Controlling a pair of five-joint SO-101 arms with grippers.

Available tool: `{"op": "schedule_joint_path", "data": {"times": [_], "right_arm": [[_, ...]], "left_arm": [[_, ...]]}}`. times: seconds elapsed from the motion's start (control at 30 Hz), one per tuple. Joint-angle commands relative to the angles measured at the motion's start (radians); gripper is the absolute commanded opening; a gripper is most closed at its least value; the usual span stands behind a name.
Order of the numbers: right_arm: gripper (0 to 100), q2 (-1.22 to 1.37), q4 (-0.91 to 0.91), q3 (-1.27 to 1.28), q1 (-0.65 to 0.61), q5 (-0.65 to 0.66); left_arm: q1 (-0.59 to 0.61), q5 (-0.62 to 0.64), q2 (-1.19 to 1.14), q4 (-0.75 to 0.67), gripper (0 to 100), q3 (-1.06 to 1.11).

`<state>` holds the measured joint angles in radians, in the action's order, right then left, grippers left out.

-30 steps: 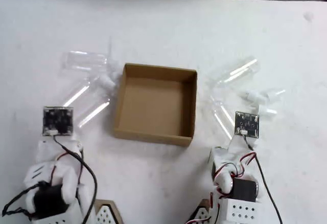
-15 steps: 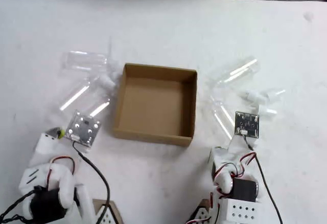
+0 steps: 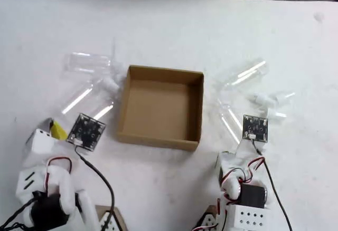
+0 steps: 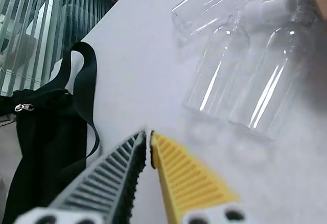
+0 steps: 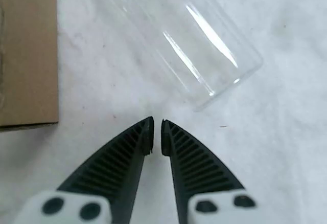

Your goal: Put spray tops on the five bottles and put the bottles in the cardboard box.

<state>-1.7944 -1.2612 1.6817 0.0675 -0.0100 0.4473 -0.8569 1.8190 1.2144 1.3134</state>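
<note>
White table, with a dark strip of room along its far edge. Off the table's left side there is a black bag with a strap, and vertical slats behind it.

Counts, left to right:

- Left gripper: 1. It has one grey finger and one yellow, tips pressed nearly together with nothing between them. It sits low over the table's front left, near bottles B and C but touching neither.
- Clear bottles left of the box: 3, all lying on their sides. Bottle A is farthest back and lies crosswise. Bottle B and bottle C lie side by side on a slant, necks toward the back.
- White spray top: 1, lying at the necks of B and C, just beside the box's left wall.
- Cardboard box: 1, at mid-table, open side up.
- Clear bottles right of the box: 2, also lying down. Bottle D is farther back. Bottle E is nearer, just beside the box.
- More spray tops right of bottle E: at least 2, exact count unclear.
- Right gripper: 1. Its black fingers are drawn together to a thin slit and grip nothing. The tips sit just short of one end of bottle E, with the box's corner to one side.

Bottle total: 5, all on the table outside the box.
</note>
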Motion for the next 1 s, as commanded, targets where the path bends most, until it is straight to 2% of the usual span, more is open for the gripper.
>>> {"op": "schedule_joint_path", "data": {"times": [0.0, 0.37, 0.47, 0.7, 0.83, 0.97], "right_arm": [[1.5, -0.005, -0.004, 0.009, -0.004, 0.008], [1.5, -0.005, -0.004, 0.009, -0.004, 0.008], [1.5, -0.005, -0.004, 0.009, -0.004, 0.008], [1.5, -0.005, -0.004, 0.009, -0.004, 0.008], [1.5, -0.005, -0.004, 0.009, -0.002, 0.008], [1.5, -0.005, -0.004, 0.009, -0.004, 0.008]], "left_arm": [[-0.039, -0.014, -0.012, 0.066, 3, -0.021], [-0.039, -0.014, -0.064, 0.068, 3, -0.137], [-0.039, -0.014, -0.217, 0.068, 3, -0.218], [-0.039, -0.014, -0.733, 0.069, 3, -0.468], [-0.051, -0.011, -0.88, 0.069, 3, -0.583], [-0.119, -0.014, -0.963, 0.107, 3, -0.689]]}}
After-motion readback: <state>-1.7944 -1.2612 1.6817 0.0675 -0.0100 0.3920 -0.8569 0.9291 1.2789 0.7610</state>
